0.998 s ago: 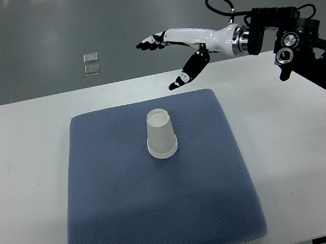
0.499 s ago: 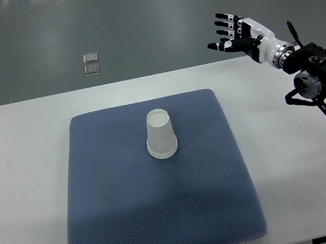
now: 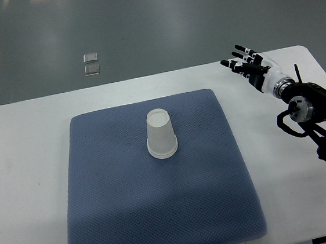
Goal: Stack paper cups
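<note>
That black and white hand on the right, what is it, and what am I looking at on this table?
It is the right hand of a two-armed humanoid robot; its black arm comes in from the picture's right edge. The single camera looks steeply down from the robot's own side. The hand's fingers are spread and it holds nothing, hovering over the white table near its far right corner. The left arm is out of view. On the table lies a blue-grey fabric mat, and near its middle stands a white paper cup, upside down. It may be several cups nested together; I cannot tell. The job is stacking paper cups.
</note>
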